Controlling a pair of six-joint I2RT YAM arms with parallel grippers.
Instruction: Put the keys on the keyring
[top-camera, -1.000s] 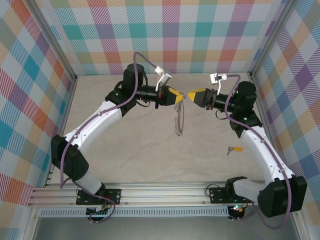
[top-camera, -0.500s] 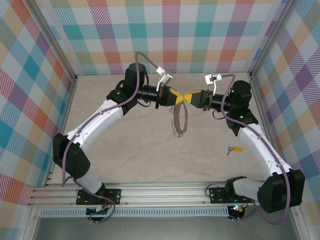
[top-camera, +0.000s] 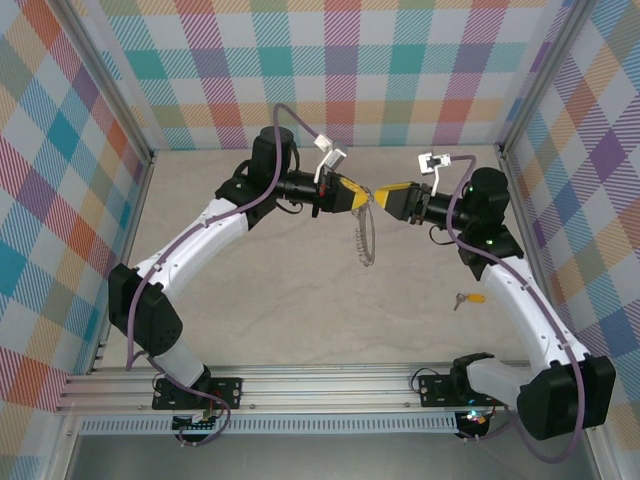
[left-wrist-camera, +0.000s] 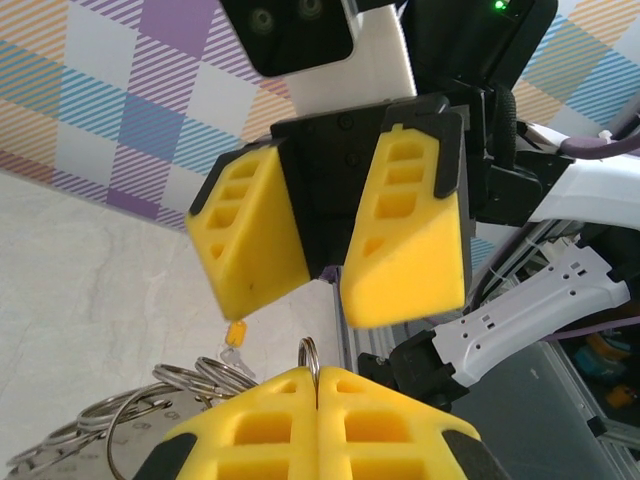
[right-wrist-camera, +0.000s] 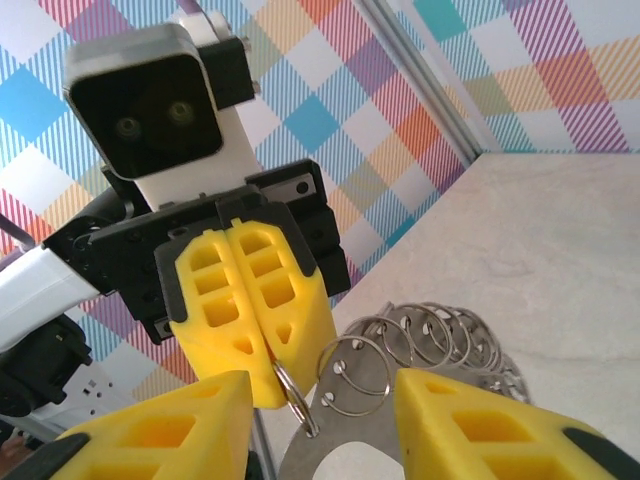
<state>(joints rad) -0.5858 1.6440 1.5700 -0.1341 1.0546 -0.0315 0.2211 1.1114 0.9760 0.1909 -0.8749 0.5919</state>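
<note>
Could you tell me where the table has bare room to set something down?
The widest bare patch of table lies between the hanging keyring and the front rail, bordered on the right by the key. It is crowded farther back, where the left gripper and right gripper meet.

A lab robot cell: a pale stone-patterned desk boxed in by pastel checked walls at 9, 12 and 3 o'clock, with an aluminium rail at 6 o'clock carrying two bolted, cabled robot arms.
</note>
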